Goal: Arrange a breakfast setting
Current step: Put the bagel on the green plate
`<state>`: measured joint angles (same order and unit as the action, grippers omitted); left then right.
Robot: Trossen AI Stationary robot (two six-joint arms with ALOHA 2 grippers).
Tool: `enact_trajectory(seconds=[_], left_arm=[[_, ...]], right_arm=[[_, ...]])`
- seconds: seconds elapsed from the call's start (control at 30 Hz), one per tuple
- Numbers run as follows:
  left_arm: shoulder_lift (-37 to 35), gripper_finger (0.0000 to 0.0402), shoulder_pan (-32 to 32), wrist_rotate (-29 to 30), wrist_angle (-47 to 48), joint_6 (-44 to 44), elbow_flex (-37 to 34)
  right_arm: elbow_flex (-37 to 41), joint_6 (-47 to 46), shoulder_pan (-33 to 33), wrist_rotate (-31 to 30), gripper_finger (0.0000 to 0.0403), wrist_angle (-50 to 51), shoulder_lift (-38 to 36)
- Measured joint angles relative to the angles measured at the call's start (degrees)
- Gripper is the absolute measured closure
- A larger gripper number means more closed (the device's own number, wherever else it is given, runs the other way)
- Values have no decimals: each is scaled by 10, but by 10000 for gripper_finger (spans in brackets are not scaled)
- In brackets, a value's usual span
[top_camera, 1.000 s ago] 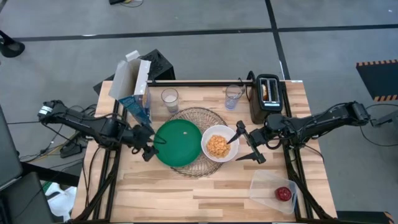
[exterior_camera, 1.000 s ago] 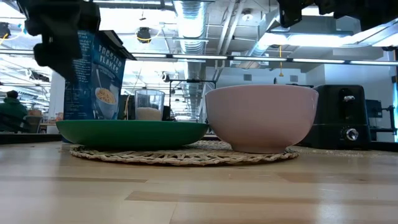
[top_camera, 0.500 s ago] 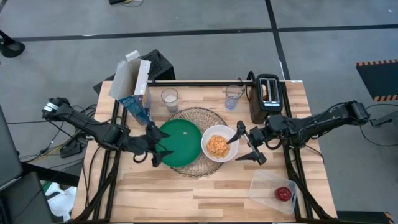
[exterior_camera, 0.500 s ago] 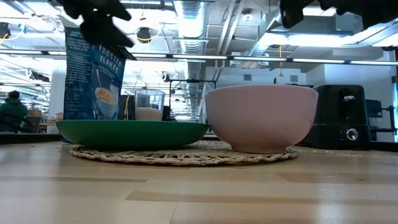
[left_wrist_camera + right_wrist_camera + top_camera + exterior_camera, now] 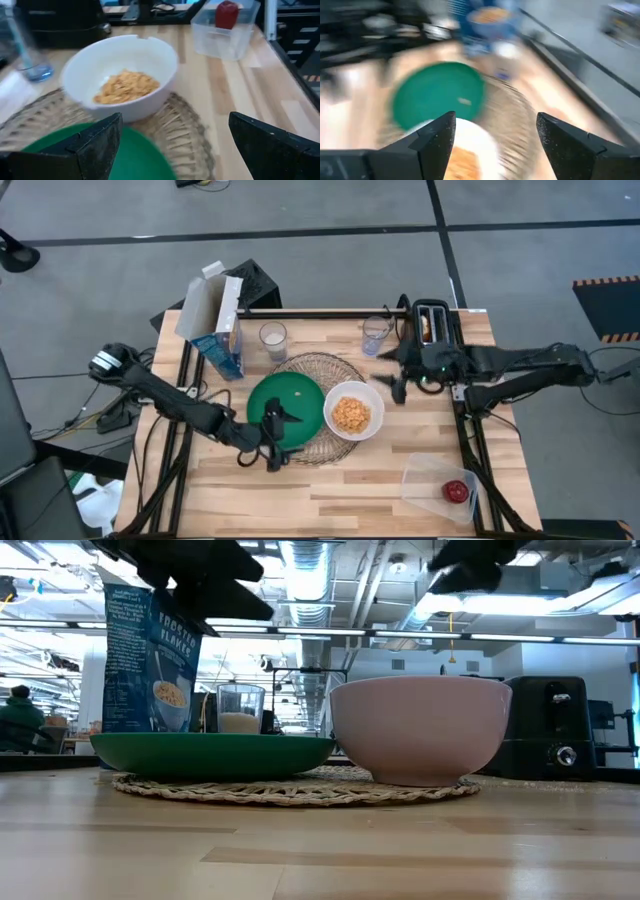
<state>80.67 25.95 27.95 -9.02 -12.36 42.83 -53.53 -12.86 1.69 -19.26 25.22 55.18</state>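
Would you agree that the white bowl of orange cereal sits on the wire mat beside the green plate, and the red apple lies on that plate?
Not quite: the red apple lies in the clear plastic tub, as the high view shows. The white bowl does sit on the wire mat beside the green plate.

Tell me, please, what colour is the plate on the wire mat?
Green. The plate shows best in the high view, beside the white bowl.

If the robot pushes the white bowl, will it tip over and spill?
Probably not. The bowl looks wide and low with a flat base, so it should slide rather than tip. The woven mat under it may catch and drag. The cereal sits well under the rim, so spilling seems unlikely.
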Motion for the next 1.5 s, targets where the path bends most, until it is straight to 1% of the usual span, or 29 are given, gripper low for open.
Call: enact_trajectory(seconds=[0.07,0.23,0.33,0.43,0.53,0.63,0.73,0.9,1.07,1.13,1.33,1.4,1.5], left_arm=[[29,51,10,7,-42,8,0],[93,51,29,18,-138,39,0],[118,57,30,15,-160,41,0],[123,72,30,9,-166,35,0],[123,88,33,9,-164,33,0],[123,102,33,3,-165,35,0],[123,112,32,-4,-164,36,0],[123,120,32,-8,-154,37,0],[123,120,32,-18,-146,36,0],[123,121,32,-22,-144,34,0],[123,121,32,-22,-144,28,0],[123,121,32,-22,-144,27,0],[123,121,32,-22,-144,26,0]], right_arm=[[-38,-29,-20,-30,106,78,0],[-116,-101,-104,-37,112,241,0],[-147,-122,-163,-37,112,309,0],[-176,-129,-227,-34,112,371,3],[-203,-128,-294,-28,112,416,20],[-225,-110,-354,2,112,436,53],[-245,-90,-401,23,112,449,100],[-268,-69,-470,28,113,491,180],[-269,-63,-510,46,131,522,230],[-269,-61,-516,50,148,521,240],[-269,-55,-518,60,215,519,248],[-269,-55,-518,60,232,521,247],[-269,-59,-518,60,247,521,248]])
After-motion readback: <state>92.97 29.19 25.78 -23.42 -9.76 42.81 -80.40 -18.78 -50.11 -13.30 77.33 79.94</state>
